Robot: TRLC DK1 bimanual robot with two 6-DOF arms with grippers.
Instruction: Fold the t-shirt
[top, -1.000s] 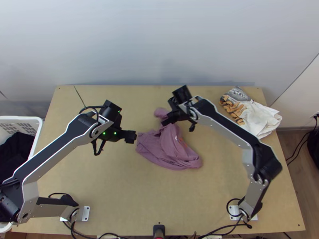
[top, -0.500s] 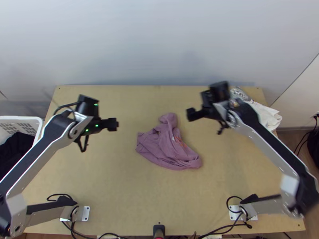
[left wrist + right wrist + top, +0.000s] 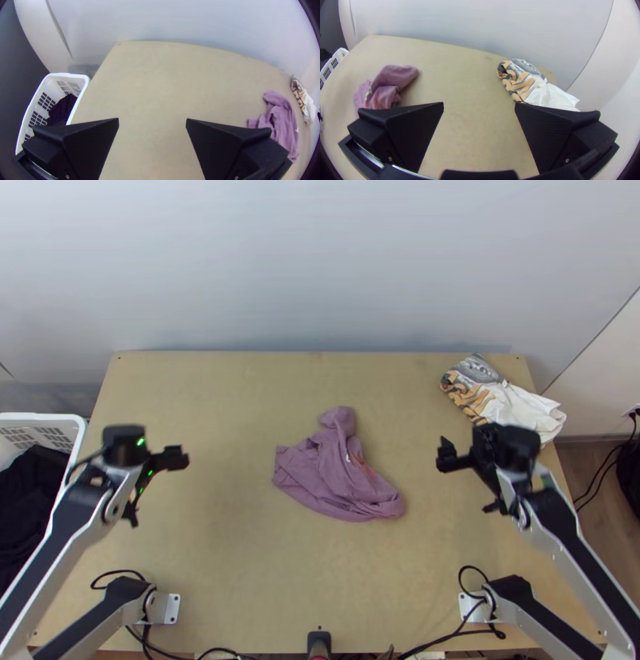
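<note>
Flanking one bunched purple t-shirt [image 3: 330, 470], left tool [image 3: 179, 458] and right tool [image 3: 446, 455] (two altogether) have jaws apart.

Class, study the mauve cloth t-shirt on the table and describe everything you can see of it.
The mauve cloth t-shirt lies bunched and creased near the middle of the light wooden table, its fabric soft-looking. A narrow, rounded end points towards the far edge; the rest widens nearer. It bears orange marks and a small white spot. Sleeves and neck cannot be told apart. The open left hand and open right hand stand clear.
</note>
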